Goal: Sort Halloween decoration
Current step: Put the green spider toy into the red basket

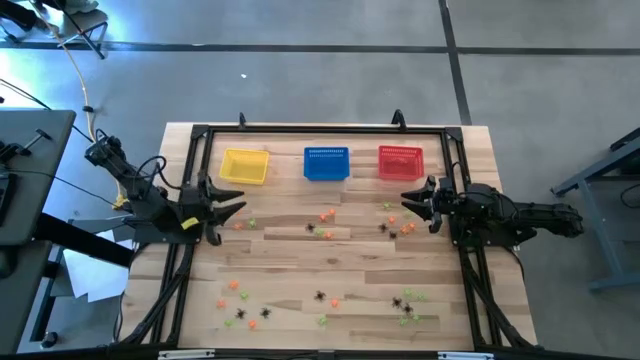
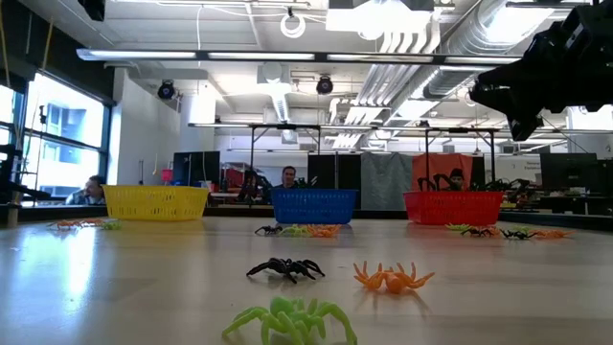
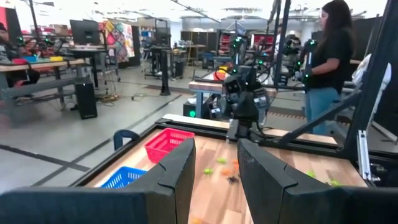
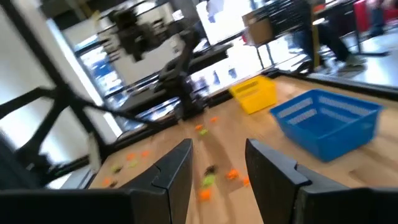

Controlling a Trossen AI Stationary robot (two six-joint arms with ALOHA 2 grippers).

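Halloween decoration [image 1: 325, 216] scattered across table [image 1: 350, 255], both pincers empty.

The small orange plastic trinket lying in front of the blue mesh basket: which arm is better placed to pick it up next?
Probably the right. The orange plastic trinket lies somewhat nearer the right gripper than the left gripper. Both are open and empty, so the advantage is slight.

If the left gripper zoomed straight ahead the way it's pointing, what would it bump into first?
Probably nothing on the table. The open left gripper points across the table at the right gripper, and the little spiders seem to lie below its line, though depth is hard to judge.
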